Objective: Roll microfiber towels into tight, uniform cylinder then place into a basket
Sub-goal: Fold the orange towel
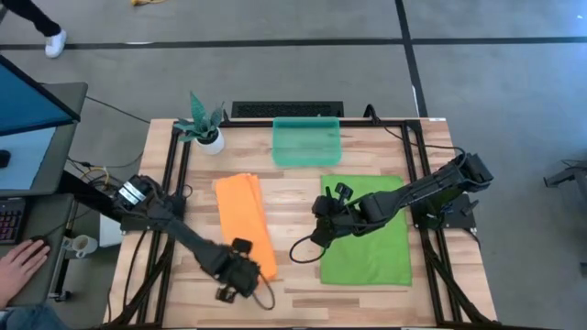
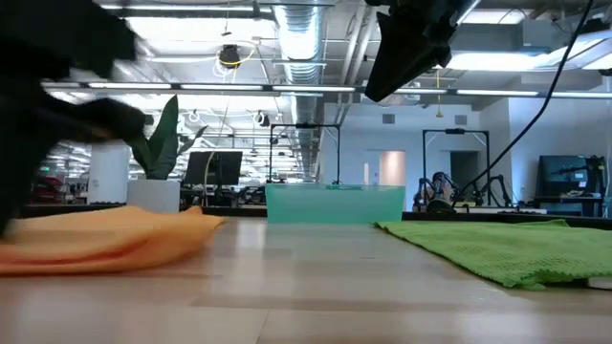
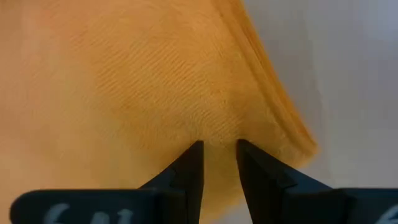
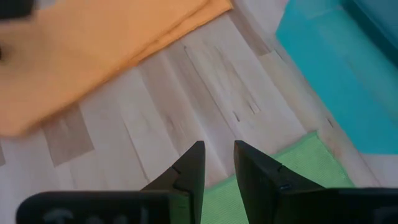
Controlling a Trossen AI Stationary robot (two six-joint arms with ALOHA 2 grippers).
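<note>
I see my left pincer slightly parted, tips at the orange towel, gripping nothing; right pincer narrowly parted, empty, above the green towel's edge.

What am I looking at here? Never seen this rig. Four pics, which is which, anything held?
Two robot arms at a wooden table. The pictures: one from overhead, one level with the tabletop, and one from a camera on each wrist. On the table lie a folded orange towel, a flat green towel, a teal plastic basket and a small potted plant. The left gripper sits low at the orange towel's near edge, fingers slightly apart, gripping nothing visible. The right gripper hovers above the green towel's edge, empty.
</note>
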